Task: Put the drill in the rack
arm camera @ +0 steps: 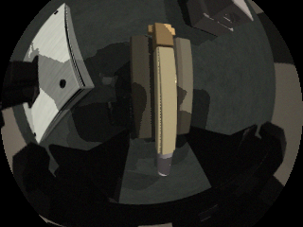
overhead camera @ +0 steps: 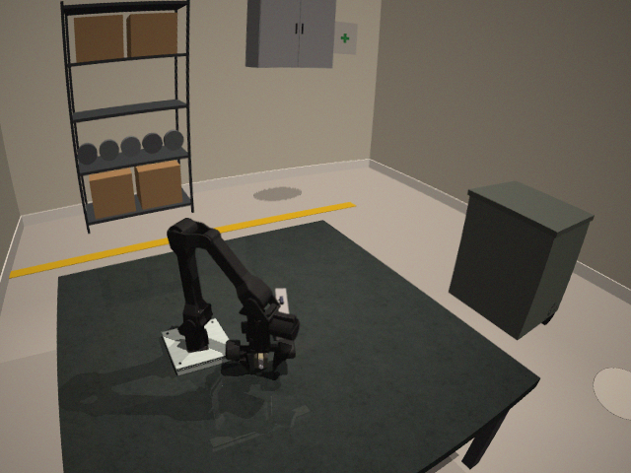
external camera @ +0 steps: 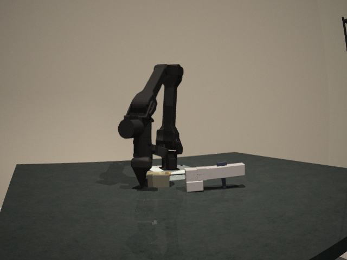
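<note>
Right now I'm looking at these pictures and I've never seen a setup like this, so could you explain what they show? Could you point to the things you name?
The machine is a black robot arm (overhead camera: 224,259) (external camera: 169,106) (arm camera: 19,90) on a dark table (overhead camera: 382,356) (external camera: 252,218) (arm camera: 237,80). One picture looks down from above, one comes from beside the table, and the round one from the arm's wrist.

A yellowish tool with a grey tip, apparently the drill (overhead camera: 260,356) (external camera: 158,173) (arm camera: 166,99), lies between the two walls of a tan rack (external camera: 158,181) (arm camera: 186,61). Nearby stands a pale block (overhead camera: 282,292) (external camera: 216,171) (arm camera: 215,16) with a dark blue piece (overhead camera: 280,300) (external camera: 221,163), perhaps the key.

The fingers (overhead camera: 280,364) (external camera: 140,174) are open, holding nothing.
</note>
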You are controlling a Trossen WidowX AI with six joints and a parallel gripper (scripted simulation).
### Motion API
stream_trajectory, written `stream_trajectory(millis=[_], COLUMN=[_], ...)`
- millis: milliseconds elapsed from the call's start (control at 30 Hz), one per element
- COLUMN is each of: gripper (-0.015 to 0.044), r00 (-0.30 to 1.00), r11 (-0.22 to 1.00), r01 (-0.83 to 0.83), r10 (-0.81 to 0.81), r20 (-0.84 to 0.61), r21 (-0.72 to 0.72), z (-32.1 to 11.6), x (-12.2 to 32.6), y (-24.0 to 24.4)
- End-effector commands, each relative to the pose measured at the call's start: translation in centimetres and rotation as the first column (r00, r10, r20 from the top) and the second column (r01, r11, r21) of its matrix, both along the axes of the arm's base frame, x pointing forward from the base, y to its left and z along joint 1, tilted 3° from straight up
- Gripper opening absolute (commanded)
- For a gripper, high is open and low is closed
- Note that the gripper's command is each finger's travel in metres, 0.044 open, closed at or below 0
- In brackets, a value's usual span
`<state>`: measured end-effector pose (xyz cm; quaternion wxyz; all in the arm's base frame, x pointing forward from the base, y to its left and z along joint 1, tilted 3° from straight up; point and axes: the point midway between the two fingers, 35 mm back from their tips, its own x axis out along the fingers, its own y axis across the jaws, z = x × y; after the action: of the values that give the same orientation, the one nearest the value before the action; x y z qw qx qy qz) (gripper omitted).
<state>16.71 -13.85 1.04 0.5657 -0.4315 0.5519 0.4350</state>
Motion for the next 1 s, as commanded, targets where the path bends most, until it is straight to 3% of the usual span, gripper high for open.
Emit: stream_trajectory(millis=[0,833,967], gripper=[0.0440,0.0440,0.0440], r00=[1.000,1.000,0.990], r11=[1.000,1.000,0.993], r01=[0.001,-0.008,0.104], r10=[-0.001,0.008,-0.109], r20=[0.002,0.000,0.084], r21=[0.000,0.022,0.052], z=[0.0,8.0,8.0], x=[0.0,-0.1,-0.6], y=[0.0,-0.3,-2.1])
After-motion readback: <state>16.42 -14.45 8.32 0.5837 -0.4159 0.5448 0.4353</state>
